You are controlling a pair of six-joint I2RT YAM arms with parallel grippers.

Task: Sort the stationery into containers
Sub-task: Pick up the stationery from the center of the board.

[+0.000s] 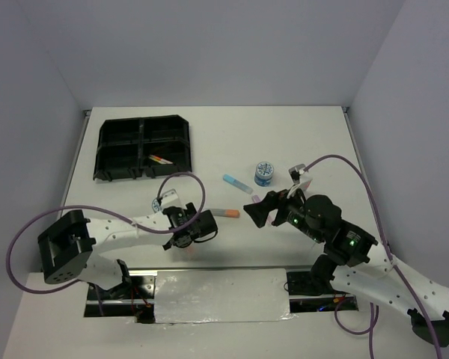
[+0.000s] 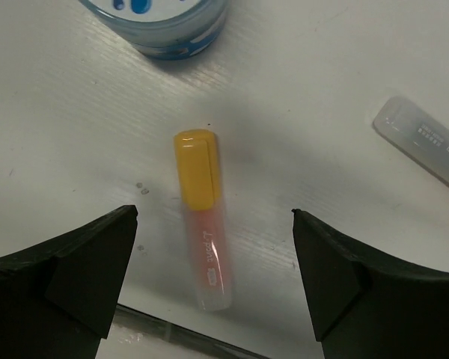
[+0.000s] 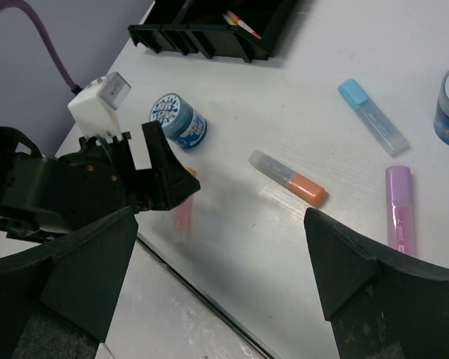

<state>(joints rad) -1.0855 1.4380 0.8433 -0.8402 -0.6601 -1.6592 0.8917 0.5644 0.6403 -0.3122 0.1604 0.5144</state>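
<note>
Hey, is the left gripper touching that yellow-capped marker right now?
Apart. The left wrist view shows the yellow-capped marker lying between the open fingers of the left gripper, with bare table on both sides.

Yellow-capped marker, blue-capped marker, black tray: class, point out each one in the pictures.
yellow-capped marker [image 2: 202,224]: left wrist view, clear barrel below the cap.
blue-capped marker [image 3: 376,120]: right wrist view, middle of its barrel.
black tray [image 1: 120,134]: top external view, bare far-left compartment.
</note>
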